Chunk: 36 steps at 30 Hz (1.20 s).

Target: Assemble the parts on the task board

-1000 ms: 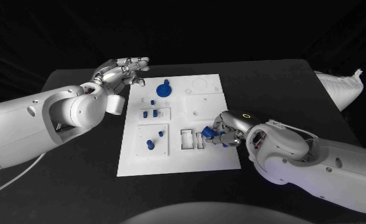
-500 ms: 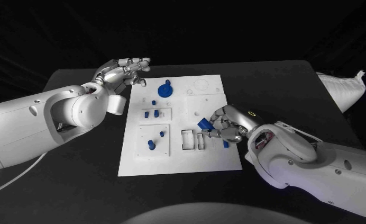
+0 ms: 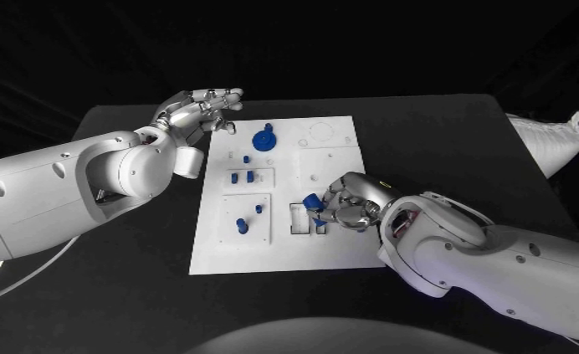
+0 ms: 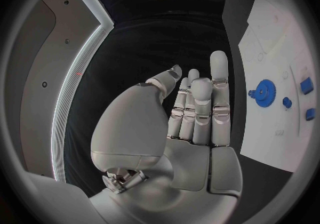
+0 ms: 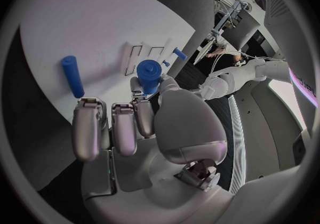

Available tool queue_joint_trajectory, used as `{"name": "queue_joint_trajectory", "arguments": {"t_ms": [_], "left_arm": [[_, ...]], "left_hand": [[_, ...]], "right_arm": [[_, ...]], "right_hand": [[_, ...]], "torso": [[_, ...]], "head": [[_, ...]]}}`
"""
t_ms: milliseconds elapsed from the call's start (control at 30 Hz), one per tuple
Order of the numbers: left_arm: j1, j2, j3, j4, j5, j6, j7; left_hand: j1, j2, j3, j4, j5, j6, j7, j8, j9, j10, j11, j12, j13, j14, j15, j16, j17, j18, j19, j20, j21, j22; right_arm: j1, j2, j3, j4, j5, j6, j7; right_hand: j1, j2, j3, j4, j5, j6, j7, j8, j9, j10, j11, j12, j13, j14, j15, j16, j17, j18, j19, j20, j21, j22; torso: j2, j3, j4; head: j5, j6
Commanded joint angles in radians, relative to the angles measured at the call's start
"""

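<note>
The white task board lies in the middle of the black table. My right hand hovers over its near right part and pinches a short blue cylinder part just above the two narrow slots. The right wrist view shows that part between thumb and fingers of the right hand, with a blue peg lying flat on the board beside it. My left hand floats off the board's far left corner, fingers straight, holding nothing. It appears as left hand in its wrist view.
A blue gear stands at the board's far end, also seen as gear. Two small blue parts stand on a small oblong plate, and two more blue parts sit on the plate nearer me. Black table surrounds the board.
My right hand has carried the blue cylinder part a little way leftward over the narrow slots. The left hand has stayed in place.
</note>
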Motion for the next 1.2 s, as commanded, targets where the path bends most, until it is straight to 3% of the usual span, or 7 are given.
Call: {"name": "queue_joint_trajectory", "arguments": {"t_ms": [33,633,700,800,867,1100,1200], "left_arm": [[0.001,0.001,0.001,0.004,0.002,0.02,0.003],[0.001,-0.001,0.001,0.009,0.002,0.02,0.002],[0.001,-0.001,0.001,0.01,0.002,0.02,0.002],[0.001,-0.002,0.001,0.01,0.002,0.019,0.002],[0.001,-0.003,0.001,0.01,0.002,0.019,0.002],[0.001,-0.004,0.001,0.012,0.002,0.02,0.003],[0.001,-0.004,0.001,0.012,0.002,0.021,0.003]], "left_hand": [[-0.004,0.008,-0.002,-0.005,-0.003,-0.009,0.002,-0.004,0.0,-0.011,0.0,0.006,0.002,-0.007,0.002,-0.004,-0.003,0.017,0.004,0.005,-0.005,-0.002],[-0.002,0.011,0.0,-0.006,-0.003,-0.01,0.002,-0.004,-0.001,-0.014,0.0,0.008,0.002,-0.008,0.002,-0.004,-0.005,0.018,0.004,0.006,-0.006,-0.002],[-0.002,0.011,0.0,-0.006,-0.003,-0.01,0.002,-0.004,-0.001,-0.014,0.0,0.008,0.002,-0.008,0.002,-0.004,-0.005,0.018,0.004,0.006,-0.006,-0.002],[-0.002,0.011,0.0,-0.006,-0.003,-0.01,0.002,-0.004,-0.001,-0.014,0.0,0.008,0.002,-0.008,0.002,-0.004,-0.005,0.018,0.004,0.006,-0.006,-0.002],[-0.002,0.011,0.0,-0.006,-0.003,-0.01,0.002,-0.004,-0.001,-0.014,0.0,0.008,0.002,-0.008,0.002,-0.004,-0.005,0.018,0.004,0.006,-0.006,-0.002],[-0.002,0.011,0.0,-0.006,-0.003,-0.01,0.002,-0.004,-0.001,-0.014,0.0,0.008,0.002,-0.008,0.002,-0.004,-0.005,0.018,0.004,0.006,-0.006,-0.002],[-0.002,0.011,0.0,-0.006,-0.003,-0.01,0.002,-0.004,-0.001,-0.014,0.0,0.008,0.002,-0.008,0.002,-0.004,-0.005,0.018,0.004,0.006,-0.006,-0.002]], "right_arm": [[0.002,0.015,0.0,-0.003,0.07,0.075,-0.028],[0.009,0.057,0.0,-0.031,0.058,0.095,-0.054],[0.01,0.061,0.0,-0.035,0.055,0.089,-0.054],[0.011,0.066,0.0,-0.041,0.045,0.078,-0.053],[0.012,0.067,0.0,-0.043,0.036,0.074,-0.053],[0.013,0.067,0.0,-0.043,0.01,0.072,-0.048],[0.014,0.064,0.0,-0.038,0.006,0.07,-0.032]], "right_hand": [[-0.017,-0.004,-0.005,0.003,0.005,0.059,-0.049,0.021,0.039,0.009,-0.008,0.003,0.05,0.081,-0.009,0.004,0.129,-0.018,0.01,-0.007,0.005,0.003],[-0.085,0.004,-0.03,0.005,0.004,0.077,-0.059,0.037,0.058,0.016,-0.017,0.003,0.058,0.081,-0.018,0.004,0.131,-0.018,0.01,-0.016,0.005,0.004],[-0.138,0.001,-0.062,0.003,-0.054,0.077,-0.06,0.04,0.062,0.016,-0.017,-0.002,0.057,0.081,-0.018,0.003,0.129,-0.018,0.01,-0.016,0.004,0.003],[-0.249,-0.016,-0.145,0.005,-0.26,0.065,-0.056,0.039,0.07,0.004,-0.014,-0.025,0.045,0.079,-0.016,-0.001,0.123,-0.016,0.004,-0.015,-0.005,-0.009],[-0.282,-0.019,-0.173,0.007,-0.31,0.059,-0.054,0.039,0.074,-0.002,-0.013,-0.038,0.038,0.079,-0.014,-0.003,0.121,-0.015,0.002,-0.014,-0.008,-0.014],[-0.294,-0.013,-0.188,0.007,-0.305,0.055,-0.053,0.04,0.078,-0.008,-0.011,-0.052,0.029,0.077,-0.013,-0.007,0.115,-0.014,0.0,-0.012,-0.013,-0.02],[-0.241,-0.014,-0.187,-0.012,-0.272,0.053,-0.053,0.043,0.083,-0.007,-0.011,-0.053,0.032,0.077,-0.013,-0.007,0.115,-0.014,0.0,-0.011,-0.013,-0.019]], "torso": [[-0.001,-0.0006,0.0007],[0.0,0.0004,0.0007],[0.001,-0.0001,0.0017],[0.0,0.0007,0.0001],[0.0,0.002,-0.0016],[0.001,0.0019,-0.0022],[0.0,0.0026,-0.0022]], "head": [[0.0,-0.005],[0.015,-0.007],[0.011,-0.006],[0.01,-0.004],[0.013,-0.004],[0.015,-0.005],[0.017,-0.005]]}}
